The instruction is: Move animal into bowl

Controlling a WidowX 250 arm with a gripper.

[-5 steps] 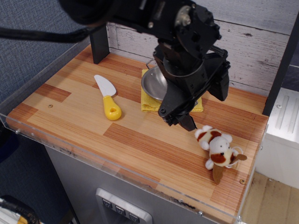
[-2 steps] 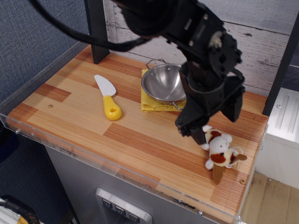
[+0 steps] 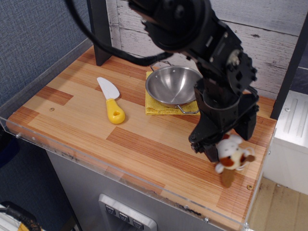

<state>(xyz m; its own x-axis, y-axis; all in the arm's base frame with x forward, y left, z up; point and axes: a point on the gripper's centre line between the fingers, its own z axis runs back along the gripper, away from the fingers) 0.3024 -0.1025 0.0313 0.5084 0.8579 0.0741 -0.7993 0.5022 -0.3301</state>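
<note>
The gripper [image 3: 217,150] is pressing down over the dog [image 3: 232,155] near the table's [image 3: 72,113] right front corner, its dark body covering the toy's left side, and whether the jaws are closed on it or standing apart cannot be told from this angle. The dog is lying on the wood with its tan tag [image 3: 226,178] pointing toward the front edge, well apart from the bowl [image 3: 171,85]. The bowl is sitting on a yellow cloth [image 3: 156,107] toward the back, with a knife [image 3: 110,99] lying to its left.
</note>
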